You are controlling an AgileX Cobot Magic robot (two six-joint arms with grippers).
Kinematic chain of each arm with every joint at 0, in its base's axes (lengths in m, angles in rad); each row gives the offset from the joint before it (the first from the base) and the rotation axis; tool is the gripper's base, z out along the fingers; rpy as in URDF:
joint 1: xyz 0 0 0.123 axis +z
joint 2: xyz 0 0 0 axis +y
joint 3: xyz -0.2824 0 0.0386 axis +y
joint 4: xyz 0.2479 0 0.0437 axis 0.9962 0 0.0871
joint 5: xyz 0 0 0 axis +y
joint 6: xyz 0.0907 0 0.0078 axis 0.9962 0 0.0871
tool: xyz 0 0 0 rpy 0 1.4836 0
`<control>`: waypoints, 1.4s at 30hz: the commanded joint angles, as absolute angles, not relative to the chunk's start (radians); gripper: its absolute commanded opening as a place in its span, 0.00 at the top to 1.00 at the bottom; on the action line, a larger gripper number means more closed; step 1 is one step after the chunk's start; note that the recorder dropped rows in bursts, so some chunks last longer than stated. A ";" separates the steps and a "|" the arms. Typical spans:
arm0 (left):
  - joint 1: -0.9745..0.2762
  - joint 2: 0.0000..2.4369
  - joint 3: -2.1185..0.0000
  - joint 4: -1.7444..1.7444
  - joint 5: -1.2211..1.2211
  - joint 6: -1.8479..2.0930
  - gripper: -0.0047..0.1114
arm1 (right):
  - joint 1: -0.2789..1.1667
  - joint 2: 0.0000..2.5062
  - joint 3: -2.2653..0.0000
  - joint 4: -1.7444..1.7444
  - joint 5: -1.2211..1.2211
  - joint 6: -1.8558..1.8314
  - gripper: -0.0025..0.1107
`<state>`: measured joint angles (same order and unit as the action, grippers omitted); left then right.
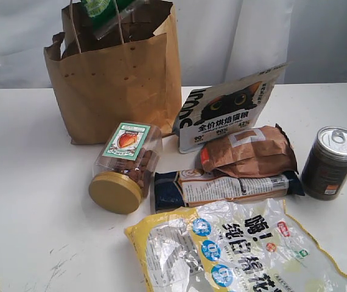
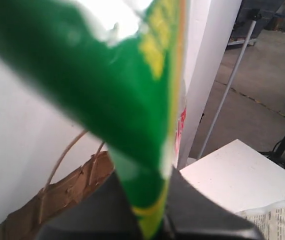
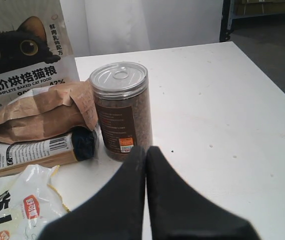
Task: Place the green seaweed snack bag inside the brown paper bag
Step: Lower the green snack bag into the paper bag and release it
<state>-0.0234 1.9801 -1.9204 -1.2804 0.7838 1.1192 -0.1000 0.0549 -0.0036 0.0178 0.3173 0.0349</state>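
Left gripper (image 2: 150,212) jaws clamped on the green seaweed snack bag (image 2: 127,100). Packet hangs edge-down over the brown paper bag (image 1: 119,85), lower end apparently inside its mouth, likely to clear the handles. Right gripper (image 3: 146,155) jaws pressed together, empty, well apart from the bag.
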 commanded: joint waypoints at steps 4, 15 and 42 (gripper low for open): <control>-0.039 1.992 -1.926 -1.176 0.732 1.116 0.96 | -0.098 0.051 0.000 0.019 0.306 0.037 0.98; -0.039 1.992 -1.926 -1.073 0.749 1.027 0.96 | -0.098 0.051 0.000 0.019 0.306 0.037 0.98; -0.039 1.982 -1.926 -0.999 0.822 0.891 0.44 | -0.098 0.051 0.000 0.019 0.306 0.037 0.98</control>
<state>-0.0345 1.9935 -1.9204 -0.9985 0.8147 0.9034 -0.1000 0.0549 -0.0036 0.0178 0.3173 0.0349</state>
